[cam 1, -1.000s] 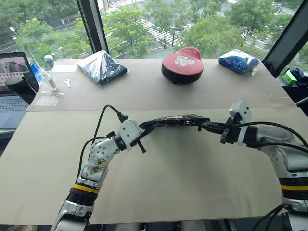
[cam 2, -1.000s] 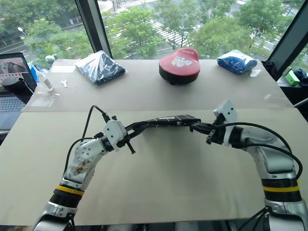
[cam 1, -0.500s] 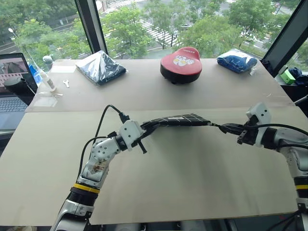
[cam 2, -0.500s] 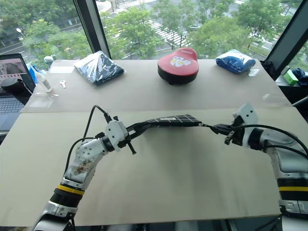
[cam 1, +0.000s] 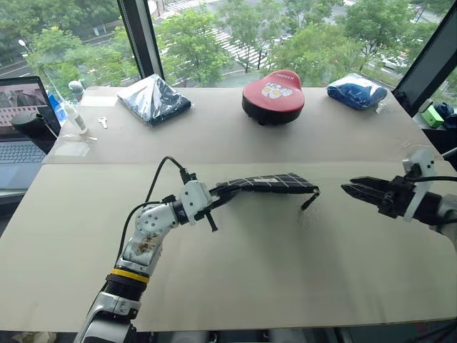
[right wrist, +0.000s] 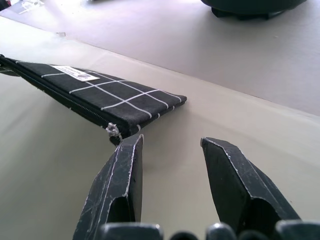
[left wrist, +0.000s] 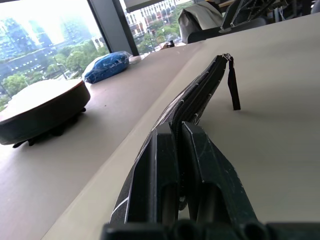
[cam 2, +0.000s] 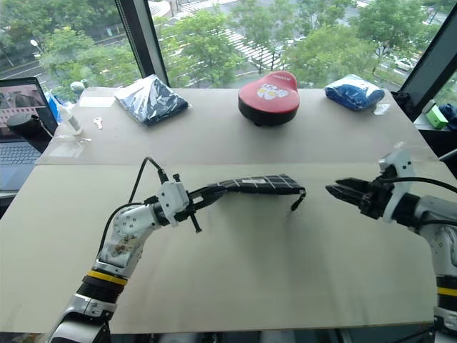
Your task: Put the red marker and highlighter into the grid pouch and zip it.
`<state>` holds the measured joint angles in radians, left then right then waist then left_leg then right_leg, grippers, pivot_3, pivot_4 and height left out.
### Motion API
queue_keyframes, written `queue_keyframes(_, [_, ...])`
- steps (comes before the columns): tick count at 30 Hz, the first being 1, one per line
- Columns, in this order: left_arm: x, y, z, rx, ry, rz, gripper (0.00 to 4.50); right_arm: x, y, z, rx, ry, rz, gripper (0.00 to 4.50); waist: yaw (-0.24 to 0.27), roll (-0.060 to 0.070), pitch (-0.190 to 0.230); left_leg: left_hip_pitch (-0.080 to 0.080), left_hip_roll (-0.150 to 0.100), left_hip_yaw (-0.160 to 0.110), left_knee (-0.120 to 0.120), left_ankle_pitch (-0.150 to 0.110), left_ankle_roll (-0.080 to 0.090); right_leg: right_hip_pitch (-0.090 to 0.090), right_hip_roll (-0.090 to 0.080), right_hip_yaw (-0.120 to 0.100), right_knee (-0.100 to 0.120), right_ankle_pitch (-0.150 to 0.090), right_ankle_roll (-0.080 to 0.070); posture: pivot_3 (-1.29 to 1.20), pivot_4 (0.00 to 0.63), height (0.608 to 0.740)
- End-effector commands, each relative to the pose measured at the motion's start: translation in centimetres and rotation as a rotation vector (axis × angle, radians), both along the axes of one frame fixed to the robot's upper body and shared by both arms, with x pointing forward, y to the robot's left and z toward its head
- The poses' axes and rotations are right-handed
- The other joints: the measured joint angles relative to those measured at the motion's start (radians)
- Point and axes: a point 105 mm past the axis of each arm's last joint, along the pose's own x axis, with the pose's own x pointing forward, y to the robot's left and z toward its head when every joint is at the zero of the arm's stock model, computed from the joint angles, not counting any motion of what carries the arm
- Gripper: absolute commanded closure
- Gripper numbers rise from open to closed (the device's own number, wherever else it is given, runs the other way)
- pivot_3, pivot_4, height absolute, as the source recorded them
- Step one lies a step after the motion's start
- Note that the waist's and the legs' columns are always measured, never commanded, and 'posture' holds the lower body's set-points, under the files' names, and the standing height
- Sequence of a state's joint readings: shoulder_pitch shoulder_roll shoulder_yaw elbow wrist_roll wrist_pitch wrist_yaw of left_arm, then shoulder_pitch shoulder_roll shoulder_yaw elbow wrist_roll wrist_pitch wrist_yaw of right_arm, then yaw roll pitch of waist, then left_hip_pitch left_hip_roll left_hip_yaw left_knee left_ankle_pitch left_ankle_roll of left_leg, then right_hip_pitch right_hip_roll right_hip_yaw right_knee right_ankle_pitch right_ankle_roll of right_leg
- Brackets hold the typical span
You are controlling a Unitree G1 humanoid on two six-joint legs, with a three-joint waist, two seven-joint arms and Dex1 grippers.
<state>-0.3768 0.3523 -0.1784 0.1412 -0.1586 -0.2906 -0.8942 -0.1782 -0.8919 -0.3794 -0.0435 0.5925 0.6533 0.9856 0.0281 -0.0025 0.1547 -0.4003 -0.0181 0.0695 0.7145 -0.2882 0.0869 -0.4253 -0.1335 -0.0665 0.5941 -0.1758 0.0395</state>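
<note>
The grid pouch [cam 1: 268,184], black with white grid lines, hangs level above the table, and my left gripper [cam 1: 216,194] is shut on its left end. In the left wrist view the pouch [left wrist: 200,95] runs away from the gripper [left wrist: 177,131], its zipper pull cord [left wrist: 233,85] dangling at the far end. My right gripper [cam 1: 348,189] is open to the right of the pouch, apart from it, with nothing between its fingers [right wrist: 122,165]. In the right wrist view the pouch [right wrist: 115,95] lies just beyond those fingertips. The red marker and the highlighter are out of view.
At the back of the table stand a red-topped round object [cam 1: 272,96], a dark plastic-wrapped bundle [cam 1: 153,98] and a blue wrapped bundle [cam 1: 355,91]. A laptop [cam 1: 18,121] and a bottle [cam 1: 75,114] are at the far left.
My right gripper let go of the pouch's right end, opened and drew away to the right. The pull cord now hangs free. The left gripper keeps its hold.
</note>
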Motion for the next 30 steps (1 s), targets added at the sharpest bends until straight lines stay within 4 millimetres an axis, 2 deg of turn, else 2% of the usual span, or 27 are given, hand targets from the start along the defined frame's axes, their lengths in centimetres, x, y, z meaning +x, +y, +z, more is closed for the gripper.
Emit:
queue_keyframes(1, [-0.8,-1.0,0.3,0.000,-0.021,-0.107,3.68,-0.7,0.4,1.0,-0.028,-0.052,0.000,2.36,0.000,0.000,0.000,0.000,0.000,0.000,0.000,0.000,0.000,0.000,0.000,0.000,0.000,0.000,0.000,0.00,0.150,0.740])
queue_keyframes(3, [-1.4,-1.3,0.2,0.004,-0.011,-0.164,3.18,-0.7,0.7,0.6,-0.030,-0.050,-0.005,2.36,-0.001,0.000,0.000,0.000,0.000,0.000,0.000,-0.001,0.002,0.000,0.000,0.000,0.000,0.000,0.000,0.00,0.150,0.740])
queue_keyframes(5, [-1.5,-1.1,0.4,0.001,-0.010,-0.177,2.34,-0.7,1.1,0.5,-0.029,-0.050,-0.005,2.36,-0.002,0.000,0.000,0.000,0.000,0.000,0.001,-0.002,0.004,0.000,0.000,0.001,0.000,0.000,0.000,0.00,0.150,0.740])
queue_keyframes(10, [-1.8,1.0,0.7,0.001,0.049,-0.153,0.82,-1.1,0.9,0.0,-0.039,-0.036,-0.010,2.36,-0.004,0.000,0.000,0.000,0.000,0.000,0.000,-0.002,0.004,0.000,0.000,0.000,0.000,0.000,0.000,0.00,0.150,0.740])
queue_keyframes(11, [-2.0,1.3,0.8,-0.001,0.068,-0.154,0.32,-1.1,0.8,0.0,-0.041,-0.036,-0.012,2.36,-0.005,0.000,0.000,0.000,0.000,0.000,0.000,-0.002,0.004,0.000,0.000,0.001,0.000,0.000,0.000,0.00,0.150,0.740])
queue_keyframes(12, [-2.1,1.5,0.8,-0.003,0.079,-0.154,0.07,-1.2,0.8,0.0,-0.043,-0.036,-0.013,2.36,-0.007,0.000,0.000,0.000,0.000,0.000,0.000,-0.002,0.004,0.000,0.000,0.001,0.000,0.000,0.000,0.00,0.150,0.740])
queue_keyframes(14, [-2.3,2.3,1.2,-0.013,0.121,-0.136,0.07,-1.2,0.5,0.0,-0.045,-0.035,-0.017,2.36,-0.006,0.000,0.000,0.000,0.000,0.000,0.000,-0.002,0.004,0.000,0.000,0.001,0.000,0.000,0.000,0.00,0.150,0.740])
queue_keyframes(16, [-2.3,4.1,1.5,-0.056,0.245,-0.056,0.07,-1.2,-0.1,0.1,-0.045,-0.036,-0.035,2.36,-0.007,0.000,0.000,0.000,0.000,0.000,0.001,-0.002,0.004,0.000,0.000,0.001,0.000,0.000,0.000,0.00,0.150,0.740])
queue_keyframes(18, [-2.5,7.3,-0.4,-0.018,0.483,0.105,0.07,-1.2,-0.7,-0.3,-0.043,-0.032,-0.056,2.36,-0.014,0.000,0.000,0.000,0.000,0.000,0.001,-0.002,0.003,0.000,0.000,0.001,0.000,0.000,0.000,0.00,0.150,0.740])
queue_keyframes(20, [-3.5,9.6,-1.6,0.018,0.598,0.200,0.07,-1.2,-1.1,-1.1,-0.056,-0.026,-0.066,2.36,-0.021,0.000,0.000,0.001,0.001,-0.001,-0.001,-0.002,0.002,0.000,0.001,0.001,0.000,-0.001,0.001,0.00,0.150,0.740])
queue_keyframes(22, [-4.0,11.1,-1.6,0.006,0.625,0.258,0.07,-1.1,-1.4,-1.8,-0.088,-0.031,-0.078,2.36,-0.022,0.001,0.000,0.002,0.002,-0.001,-0.002,0.000,0.000,0.000,0.002,0.002,0.000,-0.002,0.001,0.00,0.150,0.740])
queue_keyframes(26, [-3.5,13.6,-0.9,-0.091,0.618,0.396,0.07,-0.7,-2.0,-2.4,-0.062,-0.033,-0.112,2.36,-0.008,0.000,0.001,0.002,0.000,-0.002,0.000,0.000,-0.001,0.002,0.002,0.002,0.001,-0.002,0.001,0.00,0.150,0.740])
queue_keyframes(30, [-3.5,14.6,-1.0,-0.129,0.605,0.457,0.07,0.0,-2.2,-2.7,-0.037,-0.037,-0.135,2.36,-0.010,0.000,0.001,0.002,0.000,-0.002,0.000,0.001,-0.001,0.002,0.002,0.003,0.001,-0.002,0.001,0.00,0.150,0.740])
